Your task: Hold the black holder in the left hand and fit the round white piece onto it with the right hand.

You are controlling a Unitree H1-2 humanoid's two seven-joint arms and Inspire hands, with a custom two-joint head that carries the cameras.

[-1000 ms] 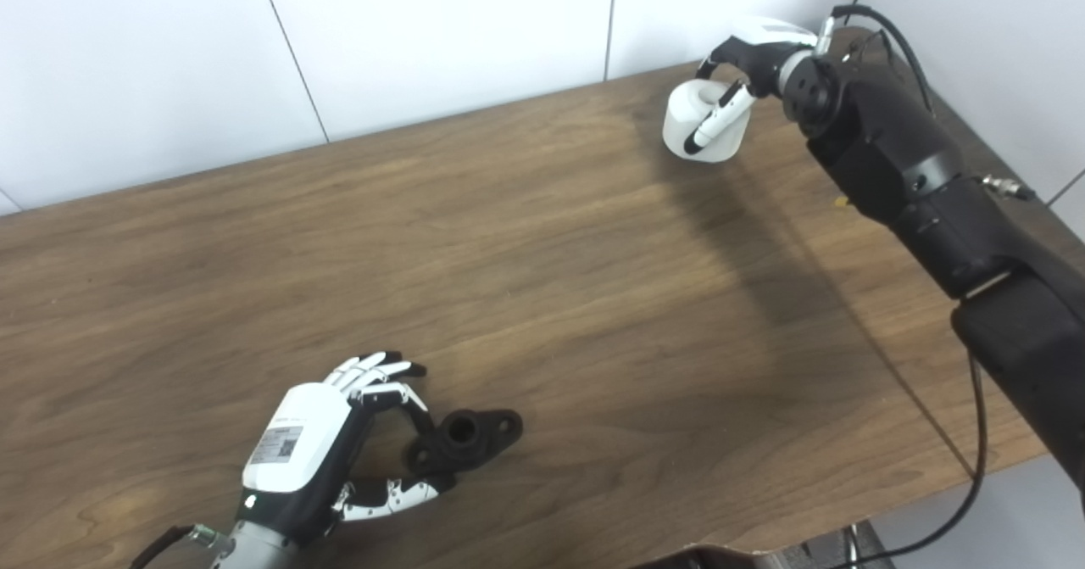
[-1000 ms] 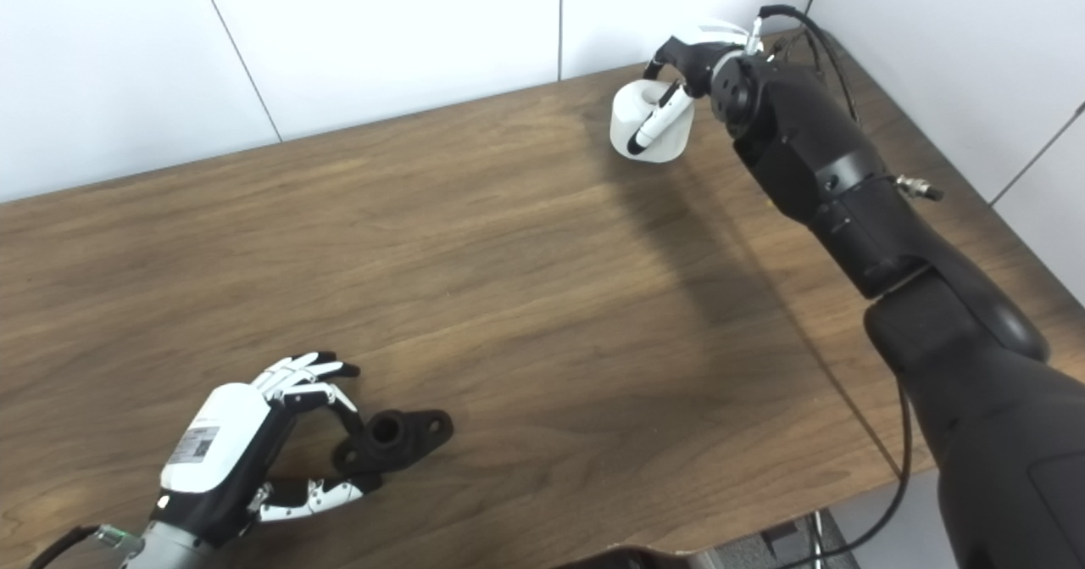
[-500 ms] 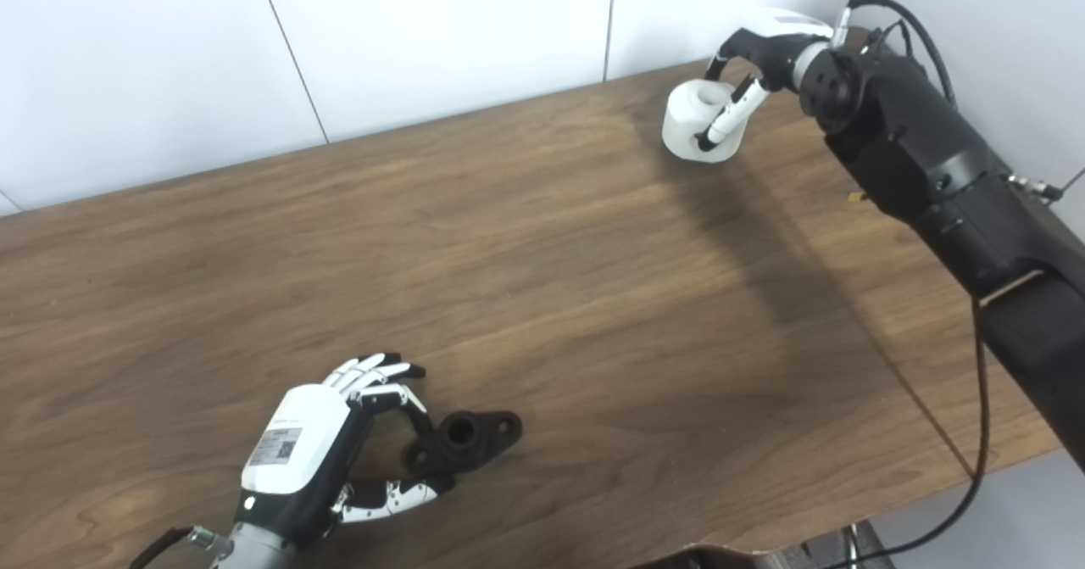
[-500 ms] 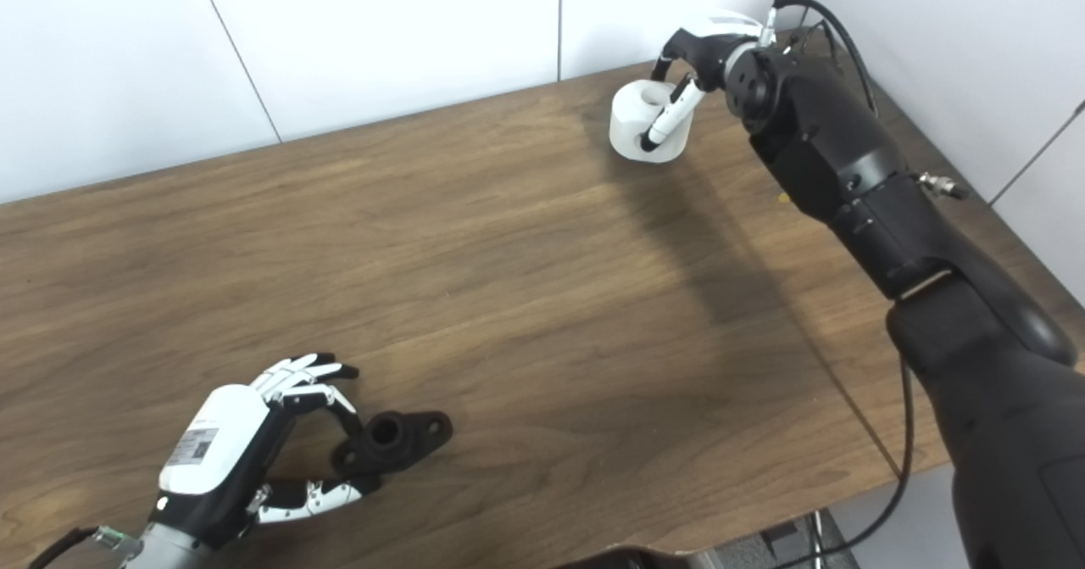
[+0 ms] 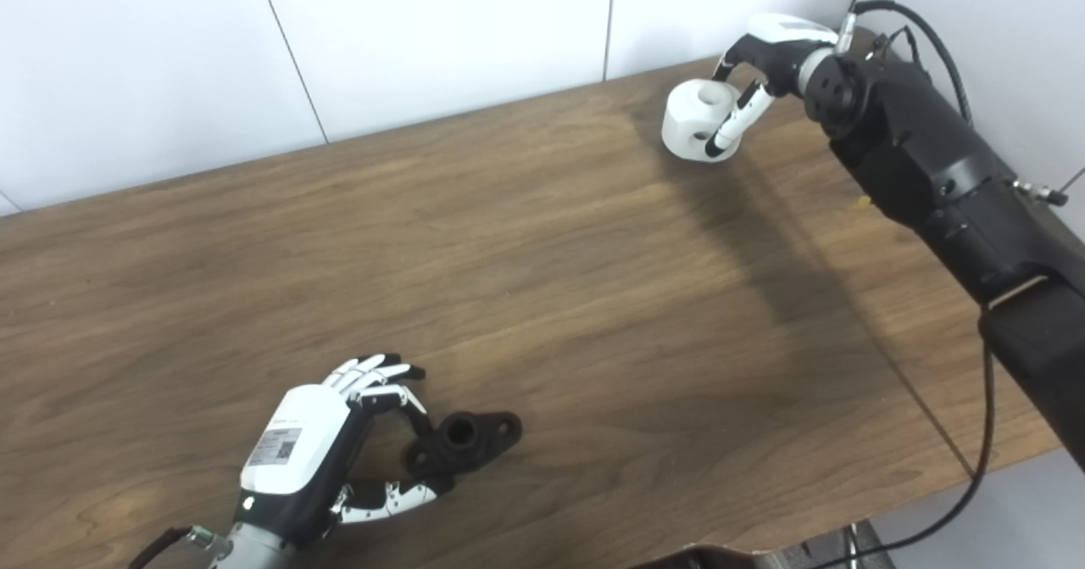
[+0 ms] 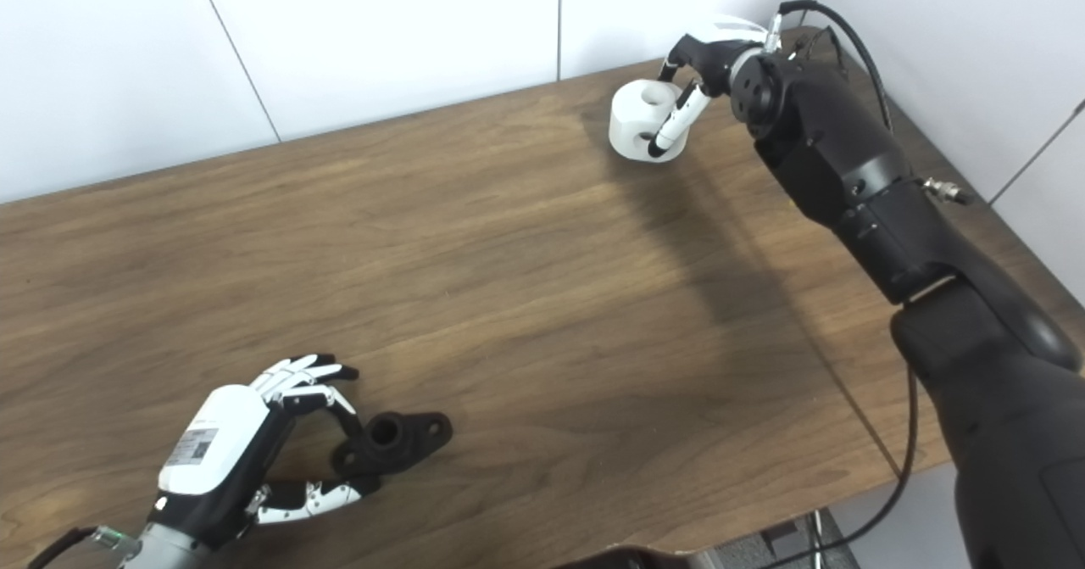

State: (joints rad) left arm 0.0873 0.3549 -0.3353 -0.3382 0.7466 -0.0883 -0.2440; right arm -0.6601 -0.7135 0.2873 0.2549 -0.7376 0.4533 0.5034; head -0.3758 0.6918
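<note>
At two o'clock near the table's (image 5: 593, 315) far edge, round white piece (image 5: 693, 119) gripped and tilted by right hand (image 5: 754, 69), at seven o'clock black holder (image 5: 464, 440) pinched flat by left hand (image 5: 331, 459), wide bare wood between them.

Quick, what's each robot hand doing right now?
Left hand: fingers closed on the black holder, lying on the wooden table.
Right hand: holding the round white piece.
</note>
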